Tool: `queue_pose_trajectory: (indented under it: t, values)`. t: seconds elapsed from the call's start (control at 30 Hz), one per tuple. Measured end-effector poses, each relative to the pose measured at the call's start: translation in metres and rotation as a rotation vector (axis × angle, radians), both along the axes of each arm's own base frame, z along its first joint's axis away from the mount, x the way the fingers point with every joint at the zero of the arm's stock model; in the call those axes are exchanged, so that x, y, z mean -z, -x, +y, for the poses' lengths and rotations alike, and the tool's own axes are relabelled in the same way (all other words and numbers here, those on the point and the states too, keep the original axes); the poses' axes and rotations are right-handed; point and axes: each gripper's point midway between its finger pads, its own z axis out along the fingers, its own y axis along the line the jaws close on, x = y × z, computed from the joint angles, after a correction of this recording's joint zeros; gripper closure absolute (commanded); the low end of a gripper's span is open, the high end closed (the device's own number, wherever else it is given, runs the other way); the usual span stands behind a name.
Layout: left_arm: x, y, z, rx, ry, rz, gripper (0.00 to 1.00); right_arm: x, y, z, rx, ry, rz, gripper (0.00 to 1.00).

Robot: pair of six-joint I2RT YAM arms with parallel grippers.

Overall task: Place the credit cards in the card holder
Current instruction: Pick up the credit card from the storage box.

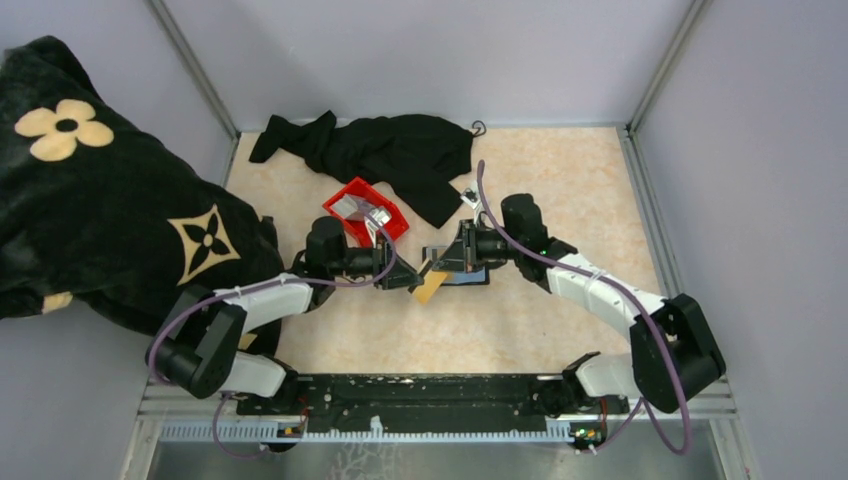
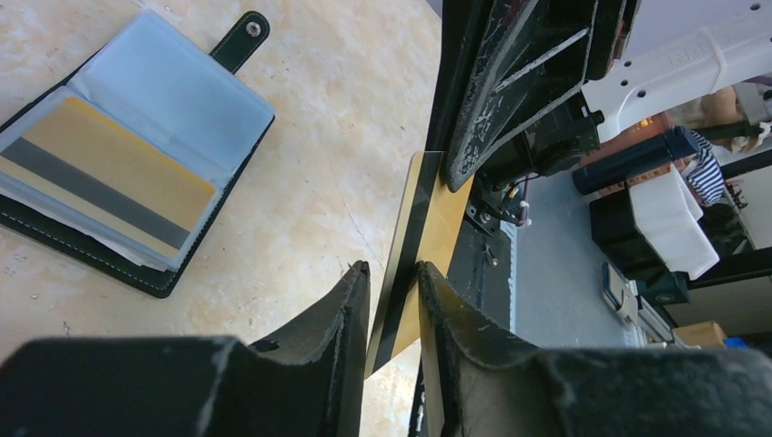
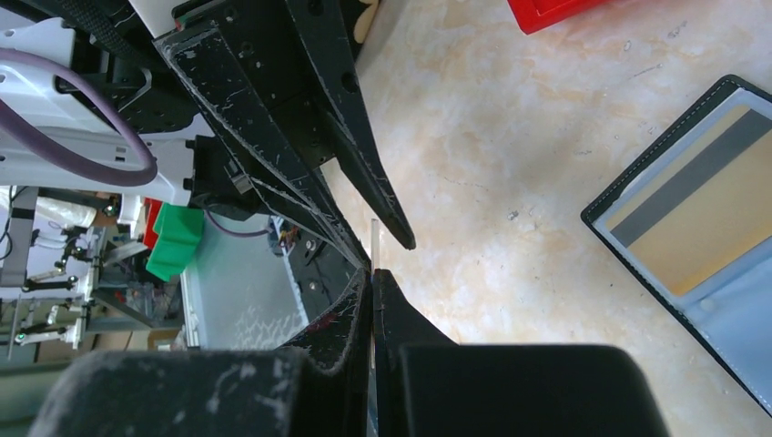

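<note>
Trouble looks likeliest at the handover itself. The gold card (image 2: 437,237) hangs in the air between the two arms, above the surface (image 2: 319,137) and near the open card holder (image 2: 232,50). The right fingers (image 3: 391,305) are clenched on one end of it, seen edge-on in their own view. The left fingers (image 2: 350,305) straddle the other end, but I cannot tell whether they press on it. If one side lets go before the other bites, the card could drop or twist; if both pull, it may bend. One clear sleeve already holds a striped card (image 2: 109,164), so aiming there would likely jam. Other cards (image 1: 352,208) lie in the red bin (image 1: 396,224). No writing or brand is readable; only the black stripes on the cards and the flower motifs on the blanket (image 1: 100,200) show.
</note>
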Motion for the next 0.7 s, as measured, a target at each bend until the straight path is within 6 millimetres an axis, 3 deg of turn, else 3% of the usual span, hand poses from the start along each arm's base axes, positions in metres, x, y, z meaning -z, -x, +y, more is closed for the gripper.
queue_pose_trajectory:
  t: [0.1, 0.6, 0.7]
  values:
    - [0.0020, -0.0001, -0.0006, 0.006, -0.003, 0.008, 0.74, 0.0033, -0.0021, -0.0013, 0.002, 0.003, 0.011, 1.00]
    - [0.0066, -0.0042, -0.0042, 0.018, -0.009, 0.025, 0.65, 0.0083, -0.0053, -0.0054, -0.001, 0.002, 0.037, 1.00]
    - [0.0067, -0.0049, -0.0047, 0.018, -0.007, 0.023, 0.68, 0.0081, -0.0046, -0.0052, -0.005, 0.000, 0.039, 1.00]
